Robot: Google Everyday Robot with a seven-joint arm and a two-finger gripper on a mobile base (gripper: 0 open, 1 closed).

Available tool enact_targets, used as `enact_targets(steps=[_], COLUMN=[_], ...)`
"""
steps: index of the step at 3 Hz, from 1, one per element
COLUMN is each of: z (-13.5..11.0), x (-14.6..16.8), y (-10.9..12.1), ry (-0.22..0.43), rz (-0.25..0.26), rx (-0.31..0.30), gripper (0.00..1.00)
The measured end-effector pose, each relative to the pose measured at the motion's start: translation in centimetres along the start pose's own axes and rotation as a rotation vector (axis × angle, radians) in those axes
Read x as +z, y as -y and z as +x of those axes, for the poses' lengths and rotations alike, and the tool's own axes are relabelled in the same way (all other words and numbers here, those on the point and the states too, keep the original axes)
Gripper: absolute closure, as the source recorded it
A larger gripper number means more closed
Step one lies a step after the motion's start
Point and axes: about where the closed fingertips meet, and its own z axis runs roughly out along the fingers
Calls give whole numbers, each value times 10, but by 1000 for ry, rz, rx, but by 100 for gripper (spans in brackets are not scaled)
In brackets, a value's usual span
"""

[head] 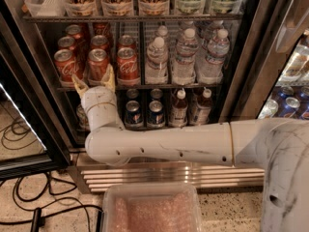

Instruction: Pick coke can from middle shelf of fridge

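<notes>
Shelf (pixel 140 87): coke can (pixel 98 64) upright, jaws below.

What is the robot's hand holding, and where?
Nothing yet. The open gripper sits at the bottom of a coke can on the middle shelf.

White Coca-Cola script stands on the front right coke can (pixel 127 65) of the middle shelf (pixel 145 86); many other labels in the fridge (pixel 251 57) cannot be read. The gripper (pixel 95 81), fingers spread, is at that shelf's near left edge.
</notes>
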Motion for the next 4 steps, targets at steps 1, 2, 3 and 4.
enact_targets(steps=[1,2,3,4], z=[3,1,0,2], x=[4,26,31,34], y=[4,18,21,22], ry=[-2,24,25,7], rz=[17,50,52,50], rx=[-2,-26,-23,2], gripper=[34,35,35,33])
